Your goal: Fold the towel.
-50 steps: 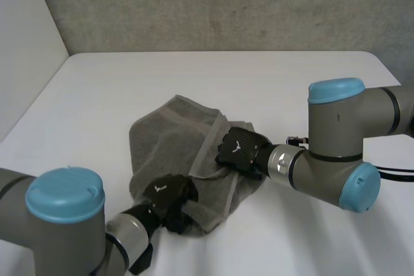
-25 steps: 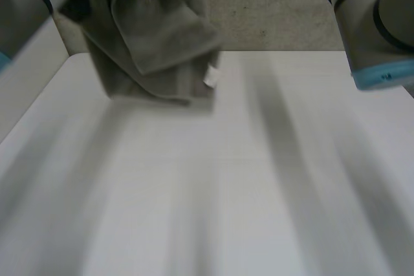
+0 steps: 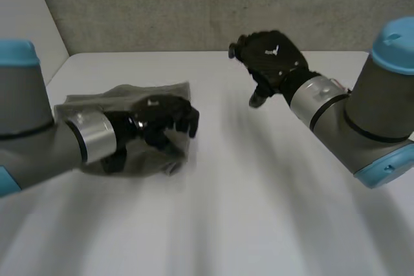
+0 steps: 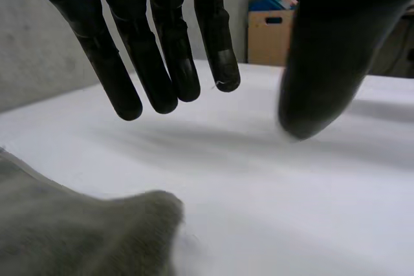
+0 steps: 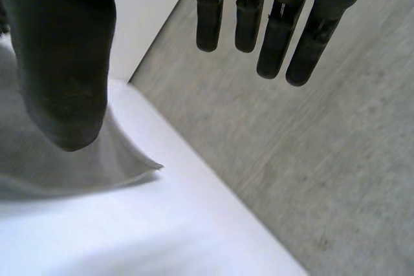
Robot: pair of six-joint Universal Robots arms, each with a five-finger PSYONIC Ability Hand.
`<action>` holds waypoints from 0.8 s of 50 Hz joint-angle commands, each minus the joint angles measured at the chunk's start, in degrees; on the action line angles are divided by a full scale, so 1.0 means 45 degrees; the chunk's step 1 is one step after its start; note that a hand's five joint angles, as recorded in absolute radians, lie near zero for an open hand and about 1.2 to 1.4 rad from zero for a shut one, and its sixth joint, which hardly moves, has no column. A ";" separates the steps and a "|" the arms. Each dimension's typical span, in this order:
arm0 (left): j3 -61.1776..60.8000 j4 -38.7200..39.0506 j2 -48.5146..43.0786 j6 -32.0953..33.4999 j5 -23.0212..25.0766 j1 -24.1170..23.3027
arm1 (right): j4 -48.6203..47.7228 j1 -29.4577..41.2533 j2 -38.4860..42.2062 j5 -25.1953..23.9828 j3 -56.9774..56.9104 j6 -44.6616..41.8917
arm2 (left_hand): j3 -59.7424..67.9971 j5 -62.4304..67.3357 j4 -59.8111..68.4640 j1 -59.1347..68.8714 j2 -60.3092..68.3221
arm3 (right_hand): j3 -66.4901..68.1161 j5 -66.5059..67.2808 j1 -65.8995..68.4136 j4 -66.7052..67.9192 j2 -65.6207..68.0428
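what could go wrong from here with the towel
The towel lies mostly flat, but with a corner turned over, so a fold now would likely come out lumpy. Both hands are open: the left hand is over its edge and the right hand is far off, so a grasp may catch several layers.

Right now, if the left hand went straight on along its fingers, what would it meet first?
Probably nothing: the left hand points over bare table; the towel lies under its palm, though depth is unclear.
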 commanded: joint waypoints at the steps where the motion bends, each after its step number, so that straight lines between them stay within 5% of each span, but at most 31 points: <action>1: -0.0931 0.0544 0.0554 -0.0017 -0.0065 -0.0203 | 0.0311 0.0045 0.0594 0.0060 -0.0080 -0.0654 | -0.3056 -0.2977 -0.3147 -0.3037 -0.3149 | -0.1033 -0.0475 -0.1071 -0.0996 -0.1009; 2: -0.0932 0.0544 0.0613 -0.0037 -0.0104 -0.0107 | 0.0369 0.0045 0.0652 0.0040 -0.0080 -0.0674 | -0.5072 -0.4993 -0.5163 -0.5053 -0.5165 | -0.1033 -0.0475 -0.1071 -0.0996 -0.1009; 11: -0.0893 0.1147 0.1063 -0.0095 -0.0396 0.0810 | 0.0740 0.0143 0.0750 0.0099 0.0116 -0.0596 | -0.8041 -0.7963 -0.8133 -0.8023 -0.8135 | -0.1071 -0.0513 -0.1108 -0.1033 -0.1046; 26: -0.0053 0.2067 -0.1066 0.0393 -0.1608 0.1027 | 0.1366 0.0261 0.0205 0.0021 0.1403 -0.0264 | -0.8083 -0.8004 -0.8174 -0.8064 -0.8176 | -0.1556 -0.0998 -0.1594 -0.1519 -0.1532; 33: 0.0551 0.2106 -0.2801 0.2518 -0.3244 0.0580 | 0.1326 0.0143 0.0106 0.0001 0.1835 -0.0283 | -0.7971 -0.7892 -0.8063 -0.7953 -0.8065 | -0.1557 -0.0999 -0.1594 -0.1519 -0.1532; 40: 0.0787 0.2106 -0.3371 0.2776 -0.4265 0.0012 | 0.1287 0.0065 0.0086 0.0001 0.1991 -0.0283 | -0.7484 -0.7406 -0.7576 -0.7466 -0.7578 | -0.1557 -0.0999 -0.1594 -0.1519 -0.1532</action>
